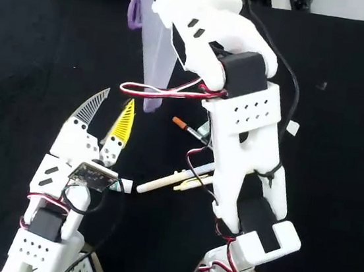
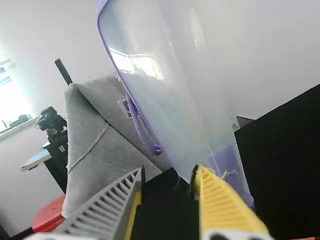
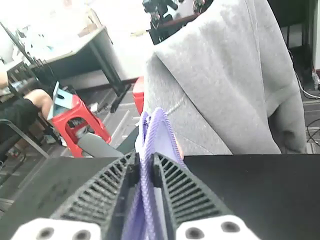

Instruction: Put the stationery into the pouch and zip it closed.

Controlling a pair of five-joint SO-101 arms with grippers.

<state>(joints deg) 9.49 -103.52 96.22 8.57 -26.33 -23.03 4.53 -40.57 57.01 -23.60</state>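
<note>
The translucent purple-edged pouch (image 1: 153, 53) hangs upright above the black table (image 1: 38, 59). My right gripper (image 3: 145, 159) is shut on its purple top edge (image 3: 152, 135); the right arm (image 1: 240, 123) stretches over the table's middle. My left gripper (image 1: 119, 96) stands open just short of the pouch's lower end (image 2: 220, 160), with its grey finger (image 2: 112, 207) and yellow finger (image 2: 222, 210) apart and nothing between them (image 2: 168, 172). On the table lie an orange-capped pen (image 1: 184, 126), a white marker (image 1: 163, 184) and a pale yellow pen (image 1: 193, 182), partly under the right arm.
Red and white cables (image 1: 160, 93) loop from the right arm near the pouch. A grey garment (image 3: 225, 90) hangs past the table's far edge, with a red stool (image 3: 80, 117) on the floor beyond. Open black table lies at the left and the right (image 1: 349, 130).
</note>
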